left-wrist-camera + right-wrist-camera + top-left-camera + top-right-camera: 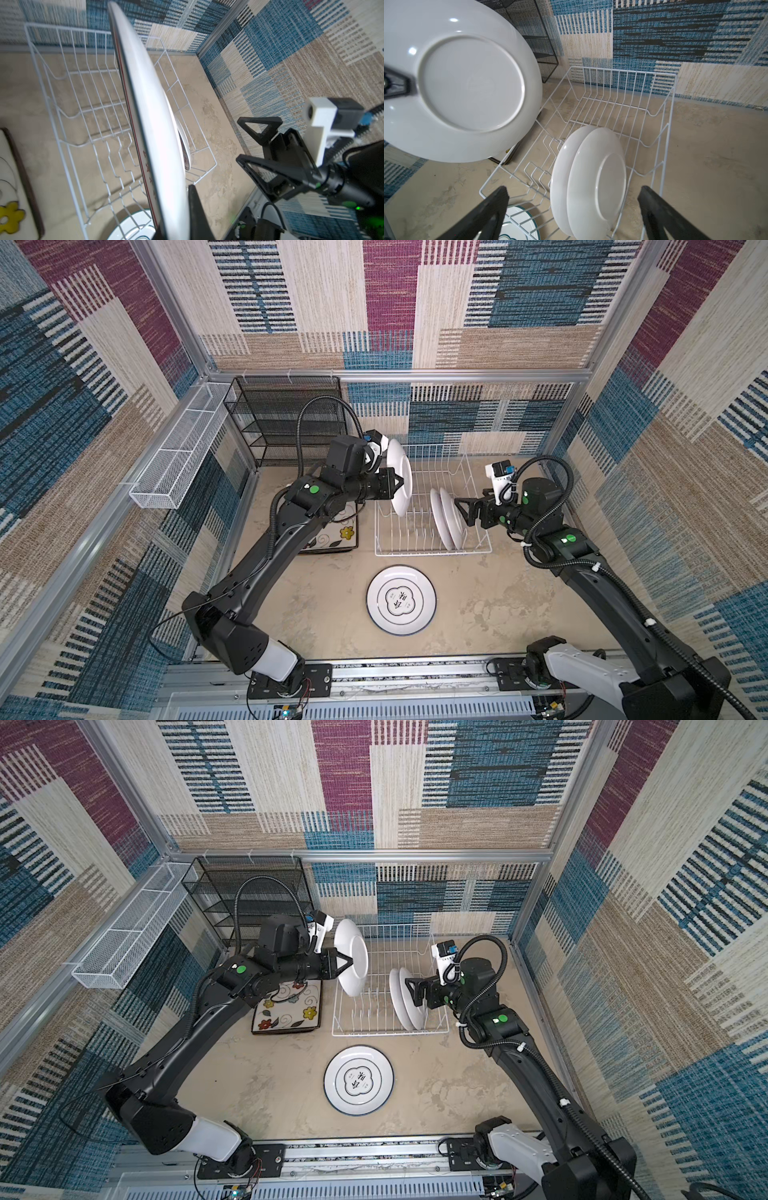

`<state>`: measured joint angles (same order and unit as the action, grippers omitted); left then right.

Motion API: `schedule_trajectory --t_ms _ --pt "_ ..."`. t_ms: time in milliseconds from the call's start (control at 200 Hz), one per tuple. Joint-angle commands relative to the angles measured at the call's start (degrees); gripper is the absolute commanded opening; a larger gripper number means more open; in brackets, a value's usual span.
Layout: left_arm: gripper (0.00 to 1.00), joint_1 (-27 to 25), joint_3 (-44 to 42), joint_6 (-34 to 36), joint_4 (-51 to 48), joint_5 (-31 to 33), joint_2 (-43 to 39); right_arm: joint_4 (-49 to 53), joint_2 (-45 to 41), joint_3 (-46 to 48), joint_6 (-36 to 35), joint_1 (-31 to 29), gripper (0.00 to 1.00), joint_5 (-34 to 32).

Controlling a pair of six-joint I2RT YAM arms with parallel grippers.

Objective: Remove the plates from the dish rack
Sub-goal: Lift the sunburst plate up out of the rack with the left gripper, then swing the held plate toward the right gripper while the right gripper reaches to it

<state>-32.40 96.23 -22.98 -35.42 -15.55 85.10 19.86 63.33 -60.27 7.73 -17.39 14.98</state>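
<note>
Left gripper (400,483) clamped on a round white plate (397,458), right gripper (462,512) spread wide open

Pinched by the rim and up on edge over the left end of the dish rack (415,553), plain white back turned right toward the other arm, disc running far-to-near in both top views. Right jaws gaping, holding nothing, just beside two more round plates (448,519) slotted at the rack's right end. Also on edge, leaning a bit, backs to that gripper, same far-to-near line. In front of the rack, flat on the table (498,605), a round plate with a dark rim (401,599), face up. Left of the rack, a stack of square flowered plates (337,540), lying flat, half under the left arm.
</note>
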Motion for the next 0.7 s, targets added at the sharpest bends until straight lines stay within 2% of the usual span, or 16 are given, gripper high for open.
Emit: schedule_trajectory --t_ms 0,200,421,536,696 --pt "0.0 -0.11 -0.73 14.59 0.98 3.49 -2.16 3.84 2.97 -4.95 10.41 -0.08 1.0 0.09" --pt "0.0 -1.57 -5.4 28.78 1.67 6.92 -6.65 4.05 6.82 -11.24 20.11 0.05 1.0 6.49" --pt "0.0 -7.17 -11.55 44.68 2.89 21.32 -9.51 2.72 12.09 -17.71 27.44 0.69 1.0 15.09" --pt "0.0 -10.66 -14.34 52.3 4.15 28.68 -9.3 -1.5 13.2 -18.14 29.23 0.68 1.0 19.21" --pt "0.0 -14.23 -19.21 59.35 9.16 34.9 -10.05 0.56 16.08 -21.07 28.15 0.6 0.99 21.15"
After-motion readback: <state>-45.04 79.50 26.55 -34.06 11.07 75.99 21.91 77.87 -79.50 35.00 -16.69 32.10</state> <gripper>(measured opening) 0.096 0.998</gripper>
